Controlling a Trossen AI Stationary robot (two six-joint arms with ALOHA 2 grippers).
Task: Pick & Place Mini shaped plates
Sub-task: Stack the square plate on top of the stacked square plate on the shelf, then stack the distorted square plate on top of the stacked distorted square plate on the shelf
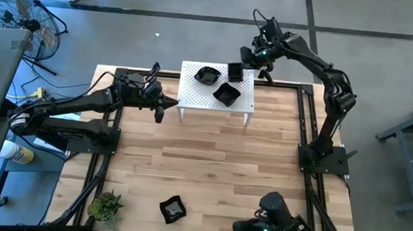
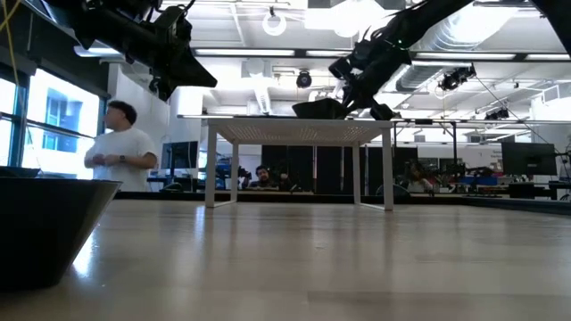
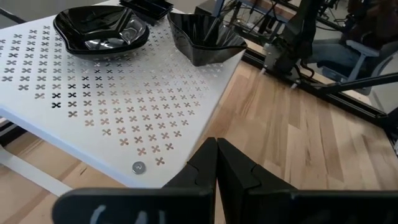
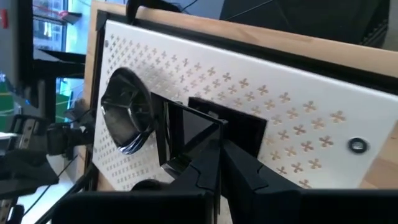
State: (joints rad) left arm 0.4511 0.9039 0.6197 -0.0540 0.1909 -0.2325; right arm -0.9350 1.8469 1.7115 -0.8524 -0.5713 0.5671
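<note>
The right gripper (image 1: pixel 244 62), clamped on a square black plate (image 1: pixel 235 73), is setting it at the white perforated rack's (image 1: pixel 193 100) far right corner beside two plates already placed; next comes release. Left gripper (image 1: pixel 159 114), fingers together, waits off the rack's left edge

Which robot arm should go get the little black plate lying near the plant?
Probably the left. Its gripper is shut and empty, on the side of the lone plate. The right gripper holds a square plate over the rack.
</note>
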